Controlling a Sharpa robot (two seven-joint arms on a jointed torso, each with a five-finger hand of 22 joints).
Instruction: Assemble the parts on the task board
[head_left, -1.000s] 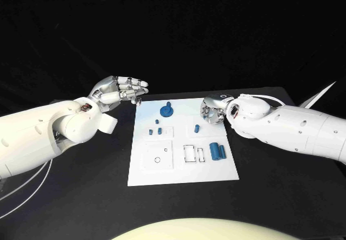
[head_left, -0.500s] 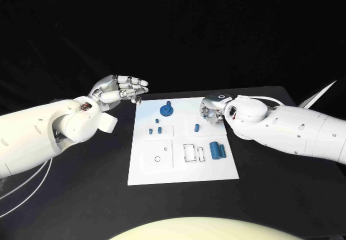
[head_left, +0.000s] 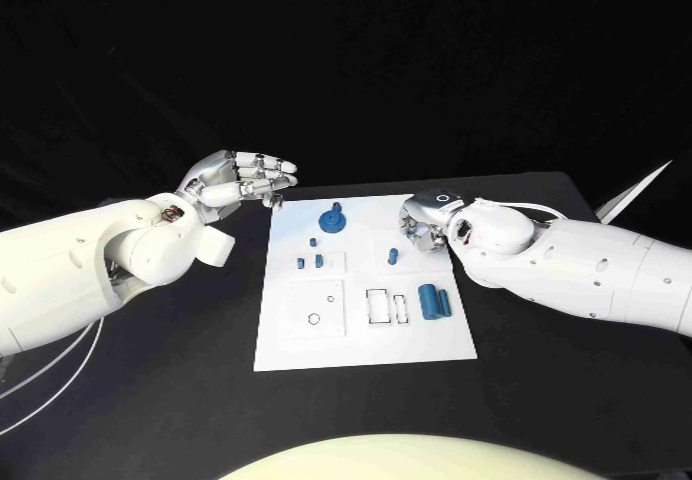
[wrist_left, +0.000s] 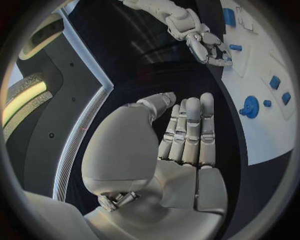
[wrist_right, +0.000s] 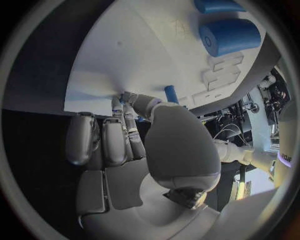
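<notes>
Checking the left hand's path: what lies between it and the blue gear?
In the head view, left hand and blue gear are separated by bare task board.

I work in what looks like a robotics lab or test cell. My table (head_left: 173, 400) is matte black, and black backdrop closes off everything from 9 through 12 to 3 o'clock, so nothing homely shows. At the centre lies a white board (head_left: 361, 345) with outlined slots and small blue parts (head_left: 434, 299), a test fixture rather than a household thing. Thin cables (head_left: 43, 385) trail along the table at 8 o'clock. Past my right hand (wrist_right: 131, 150), the wrist view catches a tangle of wires and equipment (wrist_right: 240, 112) on stands.
</notes>
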